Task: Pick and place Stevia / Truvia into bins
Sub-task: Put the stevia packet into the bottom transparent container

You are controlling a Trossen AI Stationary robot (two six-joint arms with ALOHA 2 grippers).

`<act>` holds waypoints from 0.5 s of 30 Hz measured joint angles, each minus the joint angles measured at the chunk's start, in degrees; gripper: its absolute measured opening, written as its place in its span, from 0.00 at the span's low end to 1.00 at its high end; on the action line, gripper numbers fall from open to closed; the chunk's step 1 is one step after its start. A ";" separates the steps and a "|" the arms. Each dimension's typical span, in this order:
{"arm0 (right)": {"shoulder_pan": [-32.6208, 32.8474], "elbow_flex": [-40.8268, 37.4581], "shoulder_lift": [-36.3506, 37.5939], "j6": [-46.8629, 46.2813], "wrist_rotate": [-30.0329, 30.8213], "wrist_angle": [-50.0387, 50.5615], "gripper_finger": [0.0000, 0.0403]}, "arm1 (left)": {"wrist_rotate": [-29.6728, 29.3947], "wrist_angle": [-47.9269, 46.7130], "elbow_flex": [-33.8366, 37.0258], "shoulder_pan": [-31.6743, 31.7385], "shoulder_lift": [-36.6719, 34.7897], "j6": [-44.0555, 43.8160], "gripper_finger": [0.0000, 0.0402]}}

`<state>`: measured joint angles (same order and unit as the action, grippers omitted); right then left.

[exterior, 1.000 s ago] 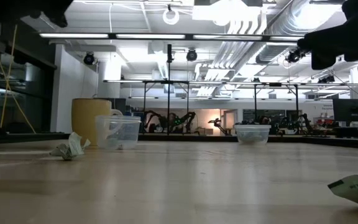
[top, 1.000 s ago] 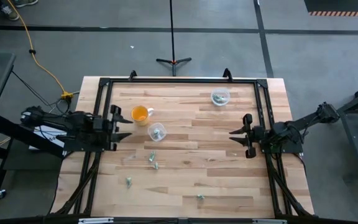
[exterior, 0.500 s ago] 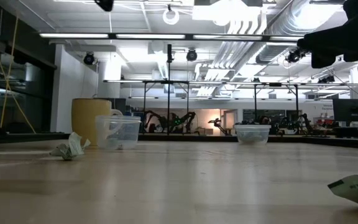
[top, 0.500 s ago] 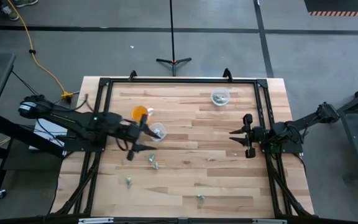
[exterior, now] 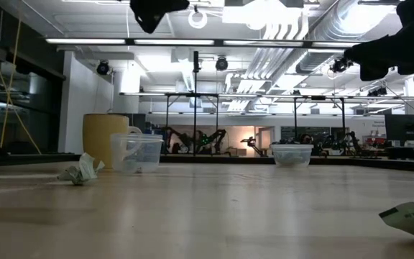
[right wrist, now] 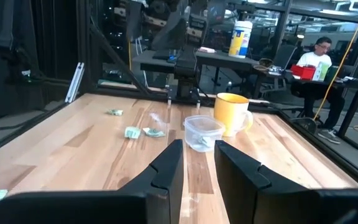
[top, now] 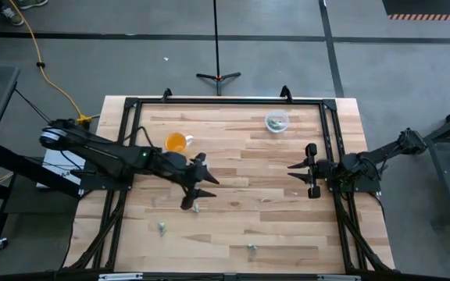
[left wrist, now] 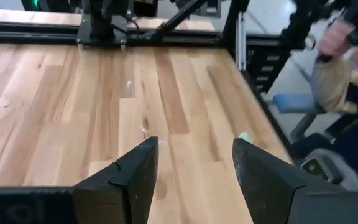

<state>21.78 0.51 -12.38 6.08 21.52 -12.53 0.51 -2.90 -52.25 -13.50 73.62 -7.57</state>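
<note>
Small green-and-white packets lie loose on the wood: one (top: 196, 208) just below my left gripper, one (top: 162, 228) nearer the near-left corner, one (top: 251, 248) by the near edge. My left gripper (top: 201, 190) is open and hangs high above the table, over the packets beside the near clear cup (exterior: 136, 152); its arm covers that cup in the high view. The far clear cup (top: 276, 121) stands near the far edge with packets inside. My right gripper (top: 299, 173) waits open at the table's right side, pointing toward the near clear cup (right wrist: 202, 132).
An orange cup with a handle (top: 176, 143) stands just left of the near clear cup. A black frame rail (top: 225, 100) runs along the table's edges. Bare wood lies between the two grippers. A person sits at a desk in the room beyond (right wrist: 319, 53).
My left arm has swung out from the table's left edge toward the middle, passing over the near clear cup, and now hangs above the packets. Its fingers stay apart. The packets and cups have kept their places.
</note>
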 joint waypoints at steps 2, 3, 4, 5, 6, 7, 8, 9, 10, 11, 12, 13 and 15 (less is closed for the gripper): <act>0.00 -0.01 -0.05 -0.08 0.00 -0.09 0.21 | 0.00 -0.50 0.04 -0.03 0.89 1.82 0.60; -0.02 -0.01 -0.03 -0.12 -0.02 -0.02 0.21 | -0.04 -0.48 0.04 -0.38 1.43 1.96 0.60; 0.00 -0.01 -0.05 -0.12 0.00 -0.03 0.21 | -0.22 -1.01 0.04 -1.00 2.06 1.81 0.60; 0.00 -0.01 -0.05 -0.14 0.00 -0.03 0.21 | -0.91 -1.90 0.04 -1.63 2.68 0.96 0.60; -0.01 -0.01 -0.03 -0.16 0.00 0.03 0.21 | -1.69 -2.73 0.06 -2.29 3.35 -0.08 0.60; 0.00 -0.01 -0.03 -0.17 0.00 0.07 0.21 | -2.81 -3.76 0.06 -3.08 3.97 -1.18 0.60; 0.00 -0.01 -0.03 -0.17 0.00 0.07 0.21 | -4.05 -5.78 0.07 -3.81 4.36 -2.46 0.60; 0.00 -0.01 -0.03 -0.14 0.00 0.06 0.21 | -5.71 -8.25 0.07 -4.44 4.80 -4.21 0.60; -0.01 -0.01 -0.03 -0.12 0.04 0.09 0.21 | -7.38 -10.47 0.07 -5.03 5.36 -6.63 0.60; 0.00 -0.01 -0.03 -0.12 0.13 0.10 0.21 | -8.80 -12.95 0.07 -5.54 5.98 -9.32 0.61; 0.00 -0.01 -0.03 -0.12 0.30 0.11 0.21 | -10.19 -15.75 0.08 -6.01 6.58 -12.30 0.63; 0.00 -0.01 -0.03 -0.12 0.52 0.17 0.21 | -11.14 -18.02 0.11 -6.42 7.13 -15.48 0.65; -0.01 -0.01 -0.03 -0.12 0.88 0.33 0.21 | -11.19 -21.01 0.11 -7.02 8.04 -22.16 0.71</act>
<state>21.77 0.49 -12.40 5.96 22.40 -12.20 -10.68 -23.91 -52.14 -20.52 81.66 -29.73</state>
